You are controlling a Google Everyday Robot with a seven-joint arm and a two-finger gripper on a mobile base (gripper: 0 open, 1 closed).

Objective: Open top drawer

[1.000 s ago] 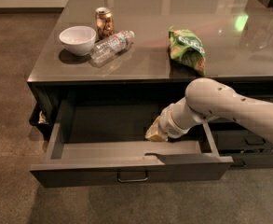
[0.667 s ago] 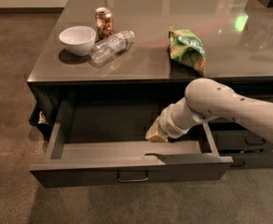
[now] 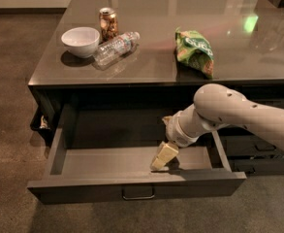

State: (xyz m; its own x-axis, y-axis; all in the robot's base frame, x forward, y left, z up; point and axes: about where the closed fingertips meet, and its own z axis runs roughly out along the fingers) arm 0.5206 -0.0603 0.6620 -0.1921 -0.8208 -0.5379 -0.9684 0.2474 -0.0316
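Note:
The top drawer [image 3: 83, 190] stands pulled far out from under the table top, its paler grey shallow inside [image 3: 107, 160] showing and holding nothing but the gripper. Its small loop handle [image 3: 138, 194] sits at the centre of the dark front. My gripper [image 3: 163, 157] reaches down into the drawer right of centre, its cream tip close behind the front panel. The white arm [image 3: 238, 113] comes in from the right over the drawer's right side wall.
On the glossy table top [image 3: 146, 62] lie a white bowl [image 3: 80, 40], a can [image 3: 108, 23], a clear plastic bottle [image 3: 115, 46] on its side and a green snack bag [image 3: 196, 50]. Lower drawers [image 3: 258, 154] show at the right. Brown floor [image 3: 10, 106] lies to the left.
The drawer has slid a little further out toward the camera. My gripper has moved slightly forward inside it, nearer the front panel.

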